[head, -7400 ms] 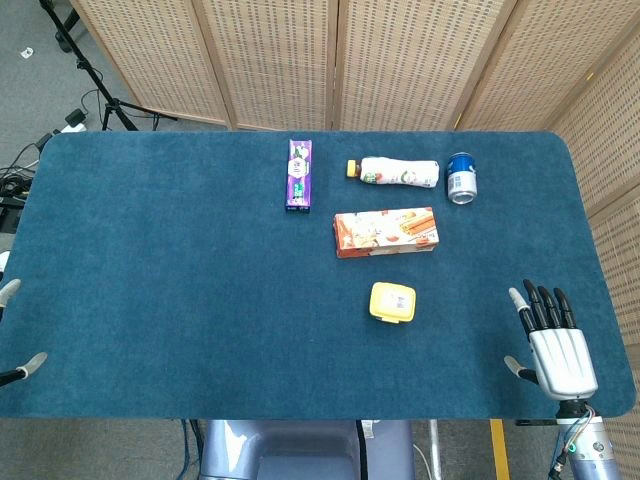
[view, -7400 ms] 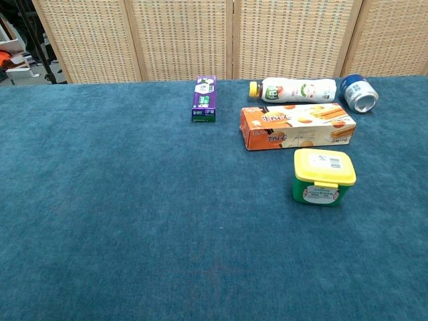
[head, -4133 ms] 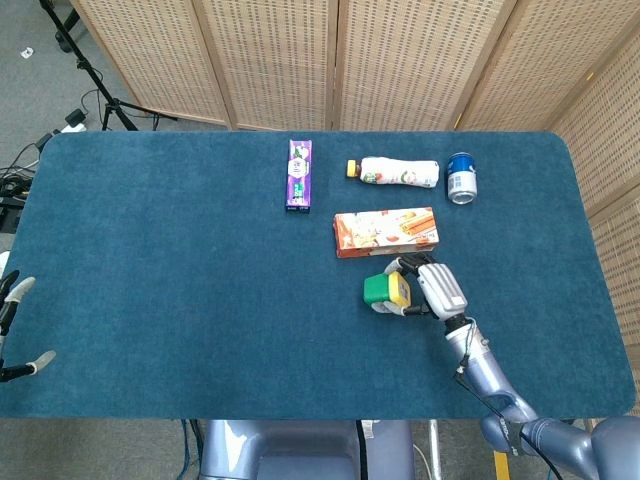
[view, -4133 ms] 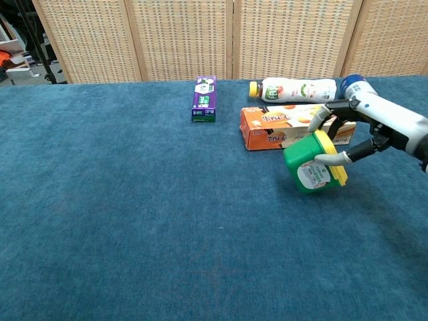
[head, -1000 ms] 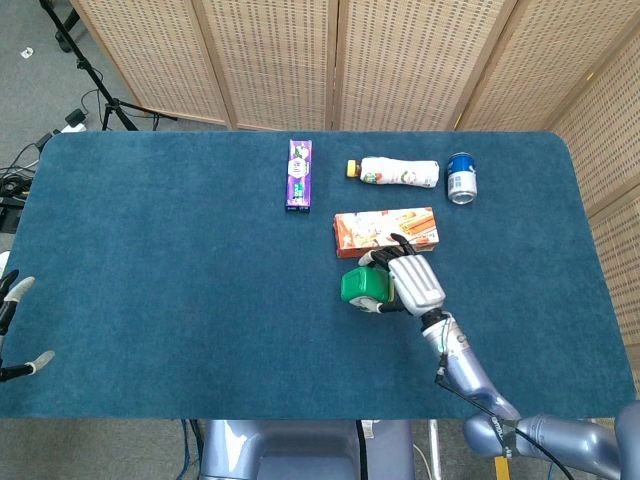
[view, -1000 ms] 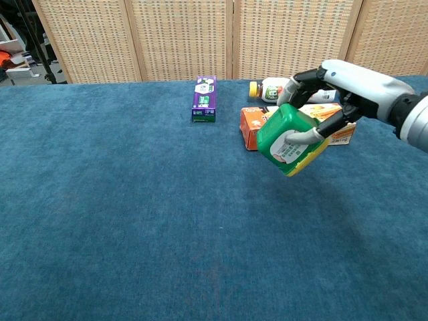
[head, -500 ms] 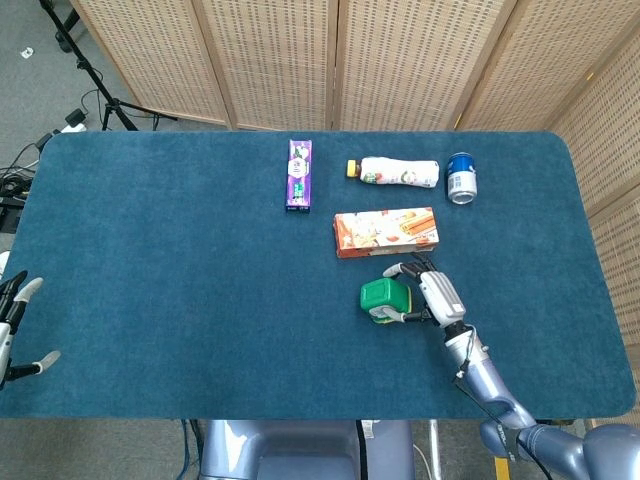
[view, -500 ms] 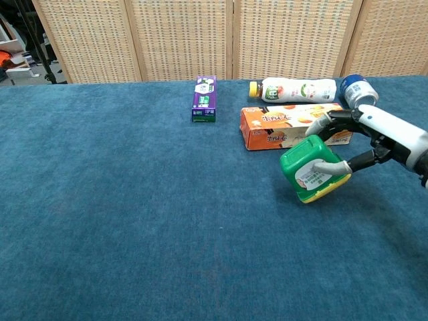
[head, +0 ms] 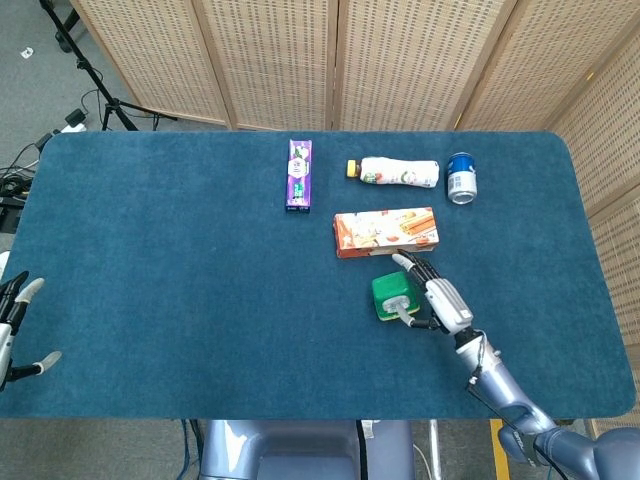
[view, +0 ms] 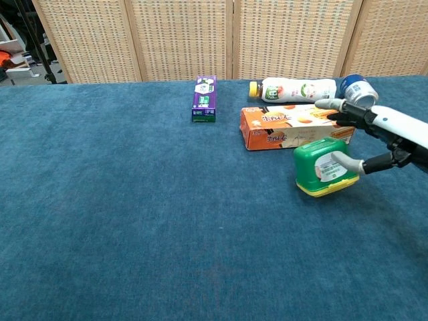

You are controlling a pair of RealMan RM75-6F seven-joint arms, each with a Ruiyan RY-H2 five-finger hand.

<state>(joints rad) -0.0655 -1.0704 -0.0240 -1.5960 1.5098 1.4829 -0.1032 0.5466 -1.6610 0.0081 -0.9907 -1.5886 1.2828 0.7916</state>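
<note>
The green tub [view: 322,167] is sitting upside down on the counter [view: 134,200], its yellow lid against the blue cloth, just in front of the orange biscuit box [view: 294,126] and apart from it. We are seeing the right robot hand [view: 374,137] beside the tub on its right: the thumb is lying against the tub's labelled side, while the other fingers [view: 334,105] are stretched out above and behind it, clear of the green wall. So we are reading the right robot hand as spread wide with nothing clasped, only touching the tub. In the head view the same hand [head: 435,298] is sitting just right of the tub [head: 395,295].

We are judging this to be the letting-go step, with the tub already set down inverted. The next move is calling for the thumb to come off sideways without dragging the tub, and for the fingers to be lifting clear of the biscuit box behind.

The left robot hand [head: 14,325] is showing only at the near left edge of the counter in the head view, fingers apart, holding nothing. A white bottle [view: 297,89], a can [view: 358,92] and a purple box [view: 204,97] are lying further back.
</note>
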